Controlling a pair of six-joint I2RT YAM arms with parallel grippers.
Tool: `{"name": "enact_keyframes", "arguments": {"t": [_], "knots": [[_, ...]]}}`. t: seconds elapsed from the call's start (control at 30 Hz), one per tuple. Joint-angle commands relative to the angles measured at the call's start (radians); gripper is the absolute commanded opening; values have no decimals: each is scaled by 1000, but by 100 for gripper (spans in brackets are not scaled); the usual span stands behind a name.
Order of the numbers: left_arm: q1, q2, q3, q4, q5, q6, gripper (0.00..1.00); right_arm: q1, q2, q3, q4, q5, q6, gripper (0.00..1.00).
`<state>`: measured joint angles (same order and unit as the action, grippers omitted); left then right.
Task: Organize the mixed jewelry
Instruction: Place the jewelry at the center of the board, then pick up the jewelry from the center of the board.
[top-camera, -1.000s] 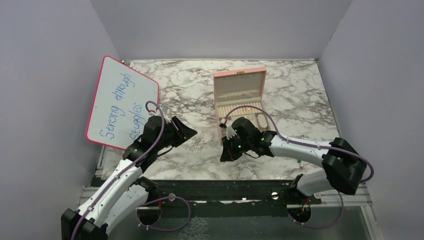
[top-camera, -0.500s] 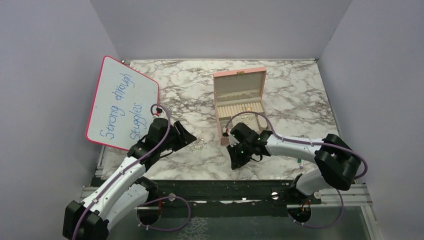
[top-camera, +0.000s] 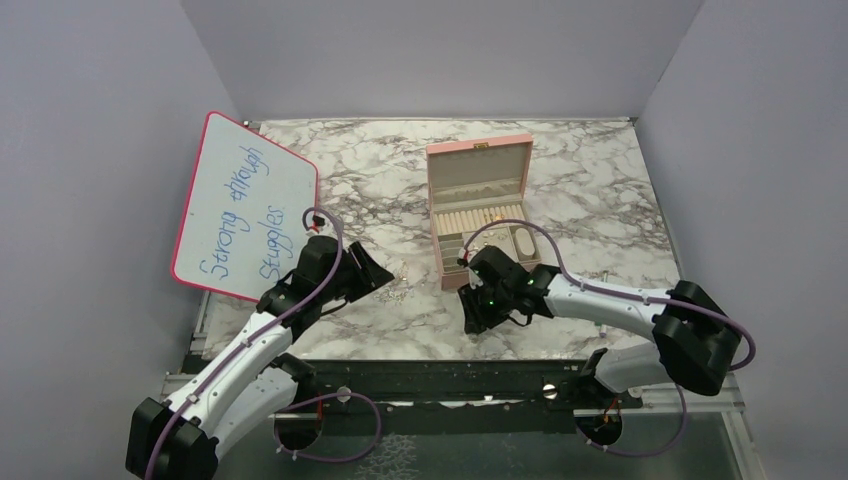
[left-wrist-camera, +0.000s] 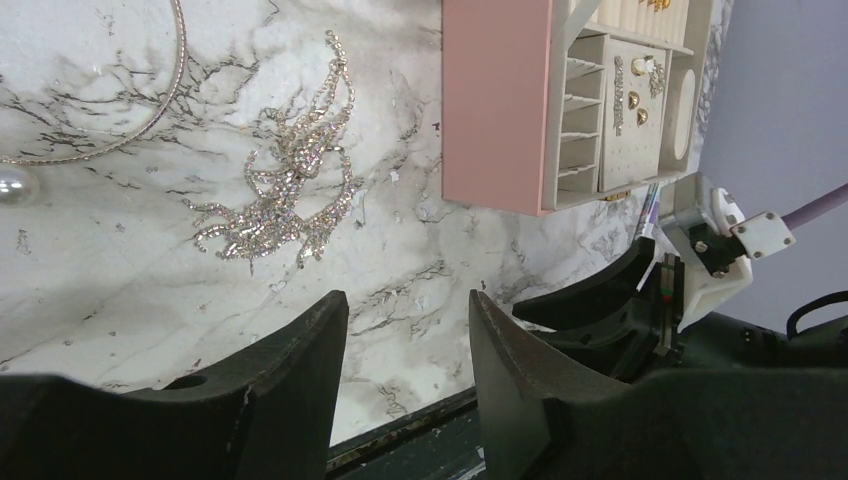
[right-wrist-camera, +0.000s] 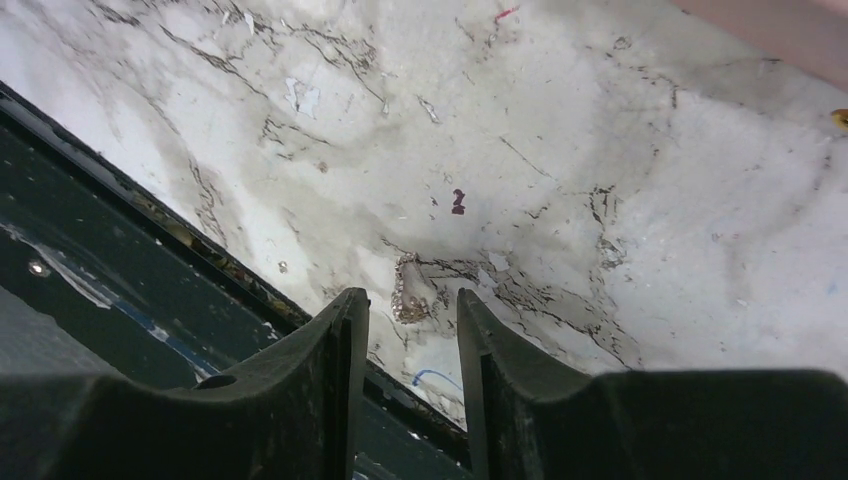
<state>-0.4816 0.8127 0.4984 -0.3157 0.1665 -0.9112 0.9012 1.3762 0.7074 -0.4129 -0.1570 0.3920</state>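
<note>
**Placement.** The pink box stands open near the middle of the bench, lid raised toward the far edge. This exposes its compartments to both arms. Several gold pieces already sit in the compartments. The rest of the mixed jewelry lies loose on the bench between the box and the left edge: a rhinestone cluster, a thin silver hoop and a pearl. One small stone-set piece lies apart from these, close to the near edge and just in front of the box. It is judged to be unsorted.

**Right hand.** The right hand points down at the bench near the near edge. Its fingers are spread, and the stone-set piece lies on the marble between the tips. The gap is wider than the piece, and no contact with either finger is visible. The piece rests on the bench and is not pinched.

**Left hand.** The left hand hangs over the bench on the near side of the rhinestone cluster, aimed toward it. Its fingers are parted with nothing between them, and it touches nothing.
</note>
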Motion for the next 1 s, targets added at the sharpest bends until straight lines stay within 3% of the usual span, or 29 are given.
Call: {"name": "enact_keyframes", "arguments": {"t": [0.0, 0.33, 0.57, 0.97], "knots": [[-3, 1, -8, 23, 5, 20, 50, -4, -41, -23, 36, 63, 54, 43], [-2, 10, -10, 23, 8, 22, 51, 3, 0, -29, 42, 59, 122, 42], [-2, 15, -15, 28, 8, 24, 54, 42, 5, -33, 38, 138, 187, 42], [-3, 12, -26, 30, 6, 26, 54, 109, 63, 24, 29, 231, 200, 25]]}}
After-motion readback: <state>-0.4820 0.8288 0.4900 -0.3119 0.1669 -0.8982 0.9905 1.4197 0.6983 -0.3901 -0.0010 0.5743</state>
